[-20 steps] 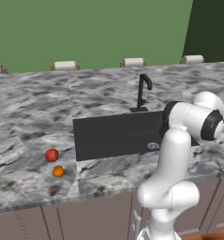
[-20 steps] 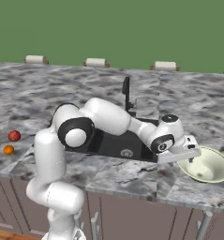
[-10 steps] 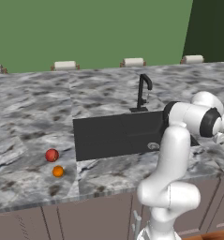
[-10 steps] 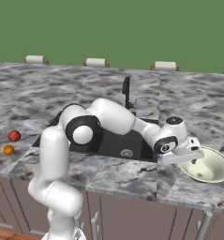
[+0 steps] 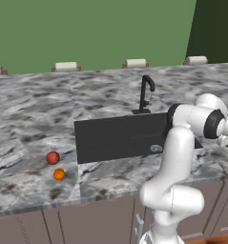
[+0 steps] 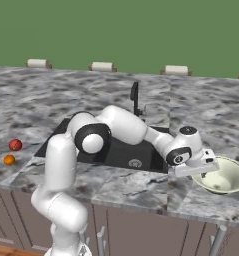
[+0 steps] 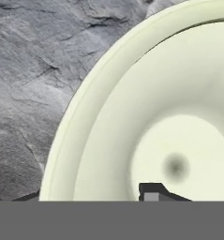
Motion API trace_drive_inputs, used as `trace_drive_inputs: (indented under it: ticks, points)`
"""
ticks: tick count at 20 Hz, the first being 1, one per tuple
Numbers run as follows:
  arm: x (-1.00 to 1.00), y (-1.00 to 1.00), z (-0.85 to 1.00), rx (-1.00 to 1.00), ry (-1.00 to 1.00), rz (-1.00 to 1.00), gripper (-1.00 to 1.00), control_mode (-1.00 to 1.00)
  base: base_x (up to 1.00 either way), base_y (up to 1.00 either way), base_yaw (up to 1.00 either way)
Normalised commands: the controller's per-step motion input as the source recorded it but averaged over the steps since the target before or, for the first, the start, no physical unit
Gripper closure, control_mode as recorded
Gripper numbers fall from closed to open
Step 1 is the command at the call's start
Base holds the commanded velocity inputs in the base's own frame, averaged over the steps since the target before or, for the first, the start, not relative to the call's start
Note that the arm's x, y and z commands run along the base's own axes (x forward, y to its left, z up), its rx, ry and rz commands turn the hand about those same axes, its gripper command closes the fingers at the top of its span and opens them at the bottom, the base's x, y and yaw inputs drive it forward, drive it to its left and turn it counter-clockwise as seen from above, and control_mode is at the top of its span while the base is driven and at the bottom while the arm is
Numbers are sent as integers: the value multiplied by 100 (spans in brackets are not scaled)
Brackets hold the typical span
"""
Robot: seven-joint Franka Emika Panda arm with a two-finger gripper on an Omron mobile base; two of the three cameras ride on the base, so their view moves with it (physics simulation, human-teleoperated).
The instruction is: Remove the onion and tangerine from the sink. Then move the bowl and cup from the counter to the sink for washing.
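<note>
The cream bowl (image 6: 225, 176) sits on the marble counter (image 6: 131, 187) right of the black sink (image 6: 116, 150). My gripper (image 6: 205, 169) is down at the bowl's left rim. In the hand view the bowl (image 7: 132, 122) is very close. One fingertip (image 7: 151, 191) is inside it, the other (image 7: 30, 197) is outside, and the rim runs between them, so the gripper (image 7: 91, 197) is open. The red onion (image 5: 52, 157) and the orange tangerine (image 5: 59, 174) lie on the counter left of the sink (image 5: 120, 138). The cup is out of view.
A thin black faucet (image 5: 145, 93) stands behind the sink. My arm stretches across the sink's right end. Several small pale blocks (image 5: 134, 63) line the back edge of the counter under the green wall. Brown cabinets sit below.
The arm has reached further right and lower, bringing the hand down onto the bowl's left rim. The onion, tangerine and bowl have stayed put.
</note>
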Motion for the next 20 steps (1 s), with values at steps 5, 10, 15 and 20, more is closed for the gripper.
trace_drive_inputs:
  ticks: [5,10,15,20]
  points:
    - [-1,0,3,2,0,0,100,-100,0,0,0]
    - [-4,10,13,1,0,0,100,-100,0,0,0]
    - [-6,12,14,0,-10,0,100,-100,0,0,0]
    - [0,17,15,0,-20,0,100,-100,0,0,0]
